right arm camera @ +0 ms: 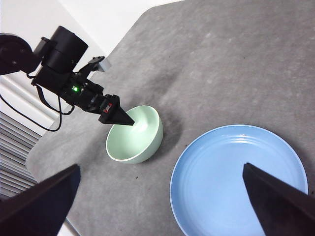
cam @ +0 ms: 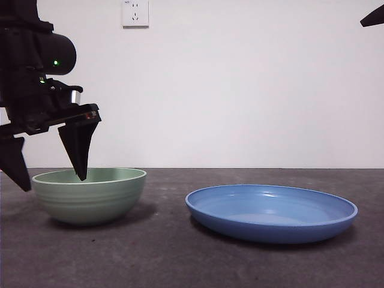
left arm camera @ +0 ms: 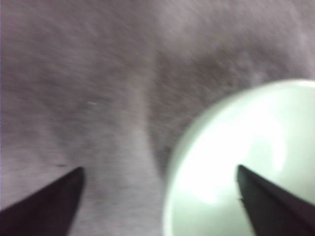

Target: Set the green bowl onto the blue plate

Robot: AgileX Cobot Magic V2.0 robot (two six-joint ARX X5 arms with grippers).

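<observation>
Table (cam: 180, 264): dark grey, matte, speckled surface; white wall (cam: 240, 84) behind it, with a white socket (cam: 135, 12) high on the wall.

Plate (cam: 271, 212): blue, glossy, wide and shallow, flat on the table, nothing in it. It sits well apart from the bowl, with bare table between them. The right wrist view confirms this: plate (right arm camera: 239, 180) clear of the bowl (right arm camera: 135, 133), not touching.

Bowl (cam: 90, 194): pale green, ridged outer wall, upright on the table. Not on the plate. Interior looks bare in the right wrist view.

Left arm: large and dark, entering the front view from the upper side edge, with a green indicator light lit on its body. Left gripper (cam: 51, 171) is at the bowl, jaws spread wide. One jaw tip reaches down just inside the bowl's rim; the other hangs outside the wall, so the near wall lies between the two jaws. The left wrist view, which is blurred, agrees: left gripper (left arm camera: 160, 172) with one jaw over the bowl's (left arm camera: 246, 162) pale interior and one over bare table. Jaws are not closed on the wall; a gap is visible on both sides. Nothing gripped.

Right gripper (right arm camera: 160, 201): up above the table, looking down on plate and bowl, jaws wide apart, holding nothing. In the front view only a black tip (cam: 373, 17) shows at a top corner.
</observation>
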